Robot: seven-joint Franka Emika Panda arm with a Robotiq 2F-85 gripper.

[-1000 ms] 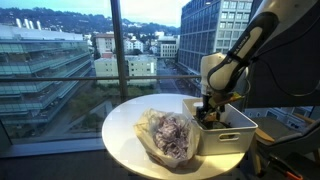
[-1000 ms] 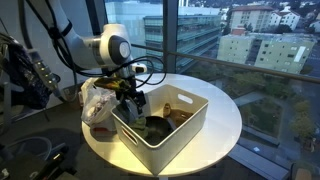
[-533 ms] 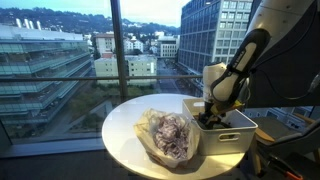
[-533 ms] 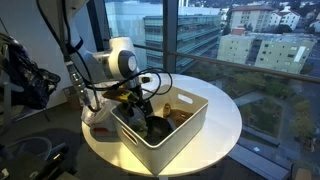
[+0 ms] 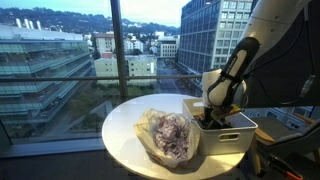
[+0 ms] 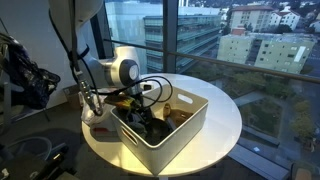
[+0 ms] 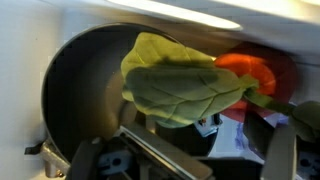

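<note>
My gripper (image 5: 208, 118) reaches down inside a white bin (image 5: 228, 138) on a round white table (image 5: 124, 124); it also shows in an exterior view (image 6: 150, 124), low among the bin's (image 6: 182, 136) contents. In the wrist view a green fabric leaf (image 7: 185, 85) lies just ahead of my gripper (image 7: 190, 152), over a dark round pan (image 7: 85, 90), with a red-orange object (image 7: 252, 70) behind it. The fingers stand wide apart at the frame's lower corners, open, holding nothing that I can see.
A crumpled clear bag with purple contents (image 5: 168, 135) lies on the table next to the bin, also seen in an exterior view (image 6: 94, 106). The table (image 6: 222, 124) stands close to tall windows. Cables and gear sit at the side (image 6: 25, 80).
The arm has bent lower and the gripper has sunk deeper into the bin, towards the leaf and pan. The bin and bag have not moved.
</note>
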